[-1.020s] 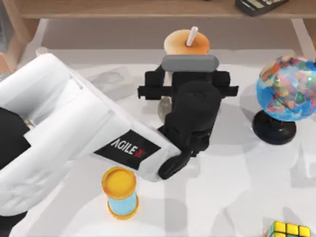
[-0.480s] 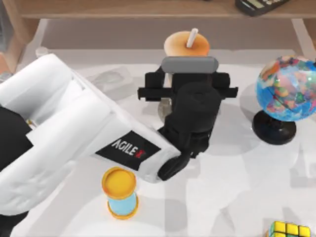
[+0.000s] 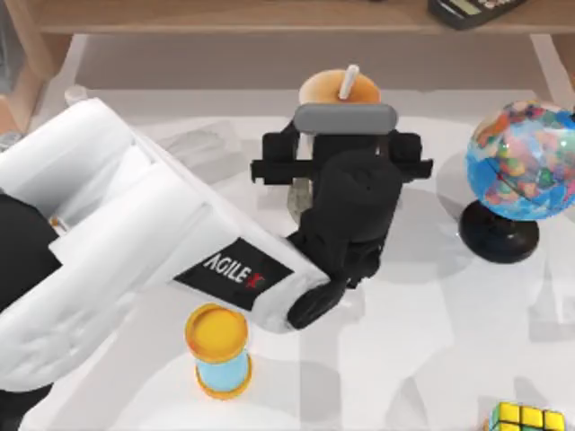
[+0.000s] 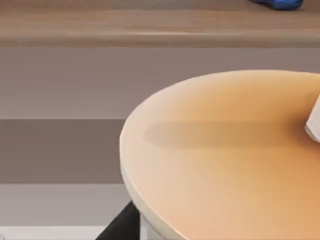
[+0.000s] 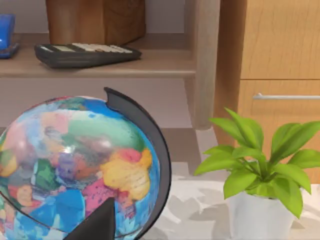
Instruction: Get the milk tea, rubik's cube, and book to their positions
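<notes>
Our left gripper [image 3: 310,135] sits at the far middle of the desk [image 3: 431,332], right against the milk tea [image 3: 340,86]. The wrist body covers the cup's sides, so we cannot tell whether the jaws grip it or stand apart. In the left wrist view the orange-tan lid [image 4: 225,155] lies directly below the camera, with the white straw [image 4: 313,120] at its edge.

To the right of the cup stands the multicoloured globe [image 3: 521,162] on its black base, near enough to crowd that side. A short blue cylinder with a yellow lid [image 3: 218,350] stands at the near side, beside our left forearm. The rubik's cube [image 3: 526,418] lies at the near right corner, cut by the top view's edge. Behind the cup runs a wooden shelf [image 3: 269,13] carrying a black calculator [image 3: 472,9].

The right wrist view looks past the globe toward a potted plant [image 5: 255,170].
</notes>
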`<act>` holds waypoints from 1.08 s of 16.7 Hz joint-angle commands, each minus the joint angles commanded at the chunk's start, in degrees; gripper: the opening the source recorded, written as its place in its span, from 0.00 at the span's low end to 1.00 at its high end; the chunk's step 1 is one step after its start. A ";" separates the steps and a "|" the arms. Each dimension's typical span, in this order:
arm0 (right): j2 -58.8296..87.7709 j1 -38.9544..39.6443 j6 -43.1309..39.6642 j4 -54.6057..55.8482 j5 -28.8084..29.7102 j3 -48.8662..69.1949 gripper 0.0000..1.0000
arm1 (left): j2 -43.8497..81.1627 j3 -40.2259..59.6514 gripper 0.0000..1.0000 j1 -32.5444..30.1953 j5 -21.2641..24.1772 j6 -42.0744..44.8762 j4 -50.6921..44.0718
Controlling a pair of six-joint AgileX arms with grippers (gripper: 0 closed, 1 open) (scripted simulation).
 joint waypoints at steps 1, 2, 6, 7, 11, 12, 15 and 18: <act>0.00 0.00 0.00 0.00 0.00 0.00 1.00 | 0.00 0.00 1.00 0.00 0.00 0.00 0.00; 0.00 0.00 0.00 0.00 0.00 0.00 1.00 | 0.00 0.00 1.00 0.00 0.00 0.00 0.00; 0.00 0.00 0.00 0.00 0.00 0.00 1.00 | 0.00 0.00 1.00 0.00 0.00 0.00 0.00; 0.00 0.00 0.00 0.00 0.00 0.00 1.00 | 0.00 0.00 1.00 0.00 0.00 0.00 0.00; 0.00 0.00 0.00 0.00 0.00 0.00 1.00 | -0.57 -0.92 1.00 -0.49 -0.57 -0.10 0.40; 0.00 0.00 0.00 0.00 0.00 0.00 1.00 | -1.11 -2.00 1.00 -1.13 -1.20 -0.21 0.79; 0.00 0.00 0.00 0.00 0.00 0.00 1.00 | -2.69 -5.07 1.00 -2.92 -3.03 -0.57 1.95; 0.00 0.00 0.00 0.00 0.00 0.00 1.00 | -2.86 -5.33 1.00 -3.09 -3.21 -0.61 2.09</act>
